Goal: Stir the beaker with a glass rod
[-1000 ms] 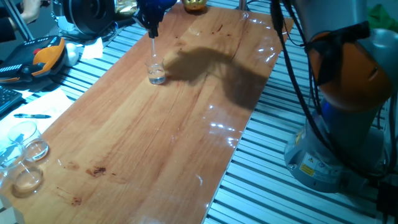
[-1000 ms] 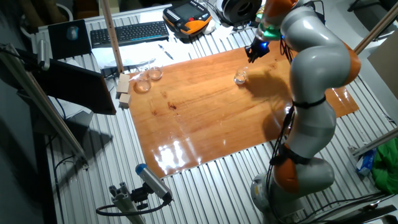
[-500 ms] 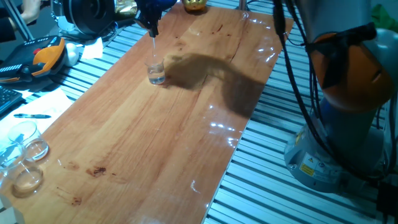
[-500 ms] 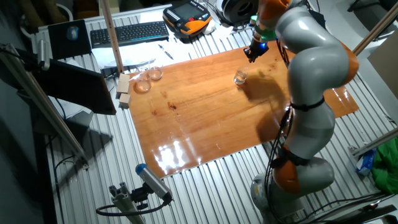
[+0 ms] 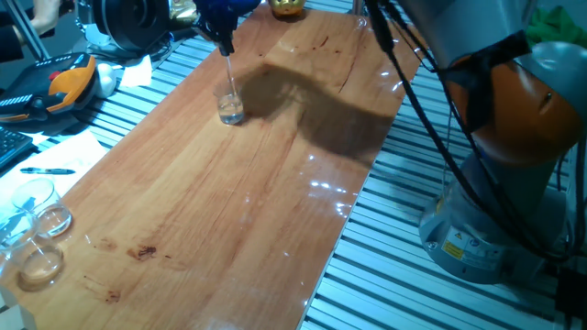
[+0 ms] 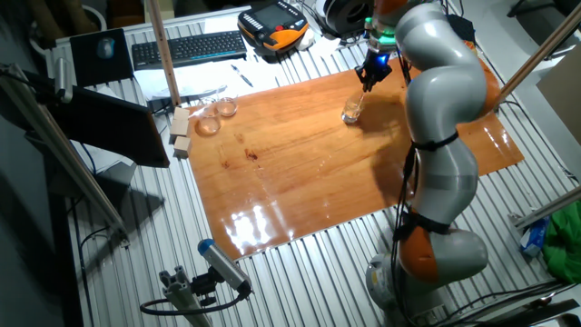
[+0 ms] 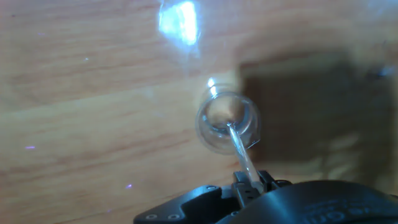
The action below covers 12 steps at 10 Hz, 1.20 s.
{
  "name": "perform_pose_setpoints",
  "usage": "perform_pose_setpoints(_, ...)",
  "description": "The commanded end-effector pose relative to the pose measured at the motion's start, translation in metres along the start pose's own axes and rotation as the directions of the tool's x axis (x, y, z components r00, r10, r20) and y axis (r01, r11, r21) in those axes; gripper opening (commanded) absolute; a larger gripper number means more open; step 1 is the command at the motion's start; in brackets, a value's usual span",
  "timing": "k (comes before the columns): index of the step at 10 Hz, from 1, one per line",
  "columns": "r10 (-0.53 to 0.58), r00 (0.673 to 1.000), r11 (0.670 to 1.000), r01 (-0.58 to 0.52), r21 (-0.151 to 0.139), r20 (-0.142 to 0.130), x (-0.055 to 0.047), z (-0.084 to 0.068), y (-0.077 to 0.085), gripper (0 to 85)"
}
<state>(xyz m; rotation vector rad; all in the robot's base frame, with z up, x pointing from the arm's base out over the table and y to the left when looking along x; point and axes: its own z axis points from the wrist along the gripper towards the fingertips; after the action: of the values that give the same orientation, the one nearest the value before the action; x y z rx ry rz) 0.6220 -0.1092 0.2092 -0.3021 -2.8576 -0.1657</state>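
Observation:
The small clear beaker (image 5: pixel 230 106) stands on the wooden board near its far left part; it also shows in the other fixed view (image 6: pixel 350 112) and from above in the hand view (image 7: pixel 227 122). My gripper (image 5: pixel 223 37) hangs just above it, shut on the thin glass rod (image 5: pixel 229 73). The rod (image 7: pixel 240 151) slants down from the fingers and its lower end is inside the beaker. In the other fixed view the gripper (image 6: pixel 370 74) is up and to the right of the beaker.
Several larger clear glass dishes (image 5: pixel 35 229) sit at the board's near left corner. Two small wooden blocks (image 6: pixel 181 130) lie off the board's edge. A keyboard (image 6: pixel 189 47) and an orange-black pendant (image 6: pixel 275 24) lie on the slatted bench behind.
The arm's upper links have swung leftward over the board. The gripper with the rod has shifted slightly; the rod leans differently in the beaker. The beaker stays in place.

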Motion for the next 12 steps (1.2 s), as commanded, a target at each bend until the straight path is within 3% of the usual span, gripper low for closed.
perform_pose_setpoints(1, 0.028, 0.999, 0.999, -0.027, -0.042, 0.029, -0.0004, 0.0012, 0.0007, 0.0)
perform_pose_setpoints(3, 0.055, 0.991, 0.996, -0.046, -0.072, 0.121, -0.0007, 0.0024, 0.0005, 0.0)
perform_pose_setpoints(4, 0.057, 0.982, 0.996, -0.045, -0.071, 0.178, -0.0004, 0.0022, -0.0001, 0.0)
perform_pose_setpoints(6, 0.034, 0.956, 0.999, -0.020, -0.049, 0.291, -0.0001, 0.0015, -0.0008, 0.0)
perform_pose_setpoints(7, 0.001, 0.952, 1.000, 0.004, -0.016, 0.307, 0.0000, 0.0006, -0.0013, 0.0)
perform_pose_setpoints(8, -0.047, 0.952, 0.999, 0.041, 0.027, 0.302, 0.0005, -0.0002, -0.0016, 0.0)
perform_pose_setpoints(9, -0.103, 0.956, 0.993, 0.084, 0.081, 0.273, 0.0009, -0.0010, -0.0018, 0.0)
perform_pose_setpoints(10, -0.142, 0.965, 0.985, 0.117, 0.123, 0.220, 0.0018, -0.0021, -0.0018, 0.0)
perform_pose_setpoints(12, -0.128, 0.982, 0.986, 0.112, 0.121, 0.141, 0.0021, -0.0020, -0.0015, 0.0)
